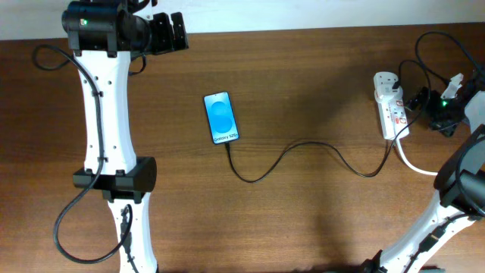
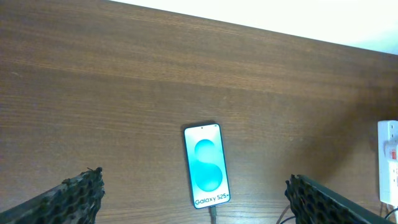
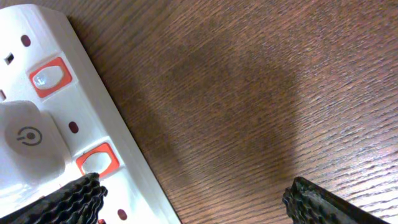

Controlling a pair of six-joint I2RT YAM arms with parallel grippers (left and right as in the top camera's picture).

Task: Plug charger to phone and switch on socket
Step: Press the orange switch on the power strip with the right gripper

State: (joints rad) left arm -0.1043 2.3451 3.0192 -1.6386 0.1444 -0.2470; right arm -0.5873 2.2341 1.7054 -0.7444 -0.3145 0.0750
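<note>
The phone (image 1: 222, 117) lies flat mid-table with its blue Galaxy screen up; it also shows in the left wrist view (image 2: 206, 163). The thin black charger cable (image 1: 303, 144) runs from the phone's bottom edge, where its tip (image 2: 213, 213) looks plugged in, in a wave to the white socket strip (image 1: 389, 102). My left gripper (image 1: 170, 32) is open and empty, high at the back, its fingers (image 2: 194, 180) framing the phone from afar. My right gripper (image 1: 420, 102) is open beside the strip (image 3: 134, 165). One finger is over the strip's edge by a red switch (image 3: 98, 160).
A second red switch (image 3: 50, 78) and a white plug block with a power symbol (image 3: 28, 140) sit on the strip. A thick white cord (image 1: 413, 161) leaves the strip toward the right arm's base. The robot's black cables loop at the far right (image 1: 432, 45).
</note>
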